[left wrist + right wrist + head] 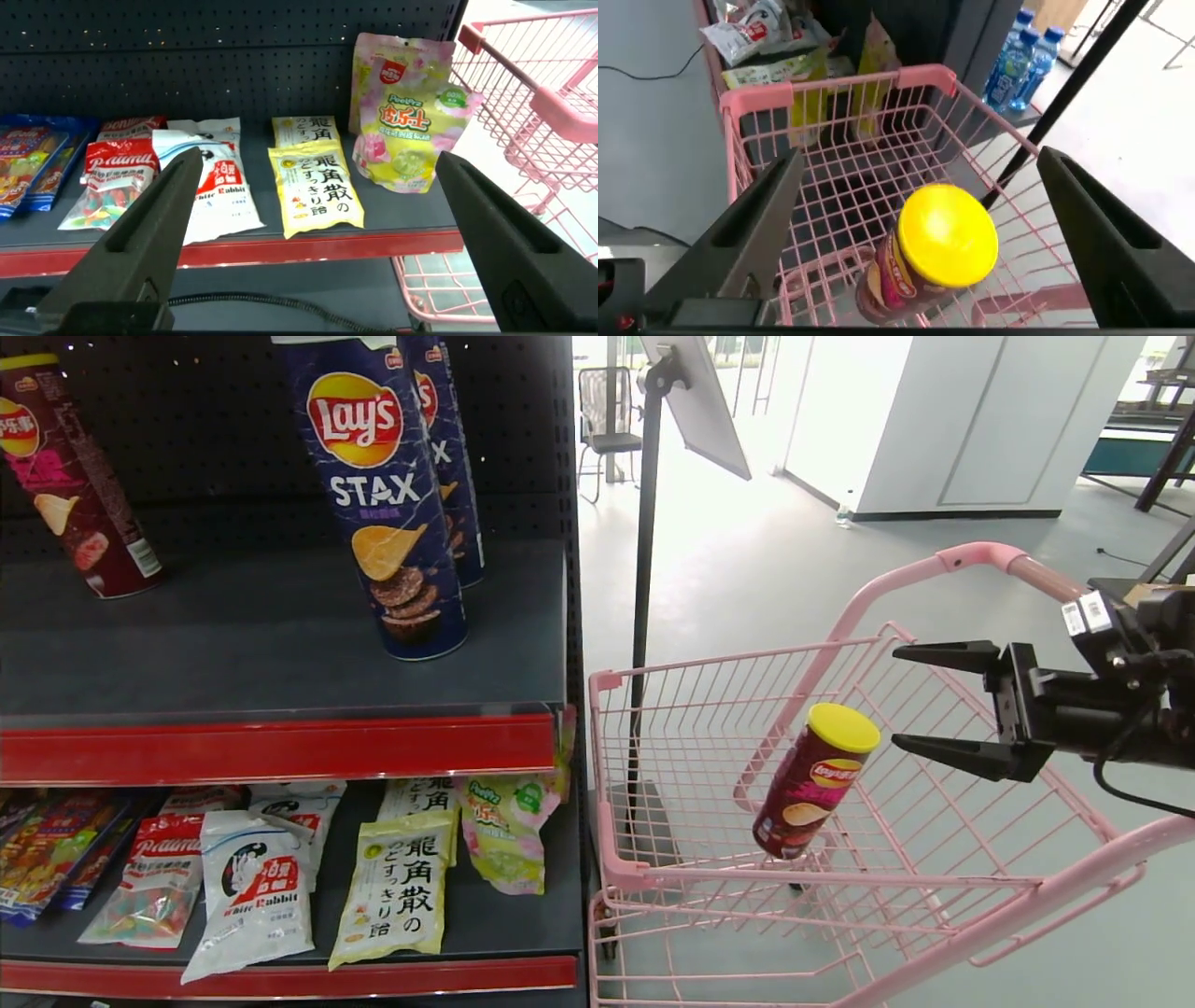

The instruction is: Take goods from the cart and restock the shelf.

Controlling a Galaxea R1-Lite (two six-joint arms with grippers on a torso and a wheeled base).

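- The right gripper [894,698] hangs over the pink cart [644,873], on the handle side of the basket. Its jaws are spread wide and hold nothing.
- The chip can [812,779], dark red with a yellow lid, leans inside the cart's basket. Its base rests on the wire floor and its lid tips up toward the right gripper. The lower fingertip is just beside the lid without gripping it.
- In the right wrist view the yellow lid sits below and between the two black fingers [757,224].
- The left gripper [320,157] faces the front edge of the lower shelf [280,250]. Its jaws are wide apart and empty.
- Snack bags lie flat on that lower shelf: a white bag [252,887], a yellow-green bag [397,887] and a pale green bag [509,831] at the edge nearest the cart.
- On the upper shelf [233,644] two blue chip cans [392,523] stand one behind the other near the right edge. A dark red can [75,485] stands toward the left edge.
- A black pole [642,569] rises between shelf and cart.
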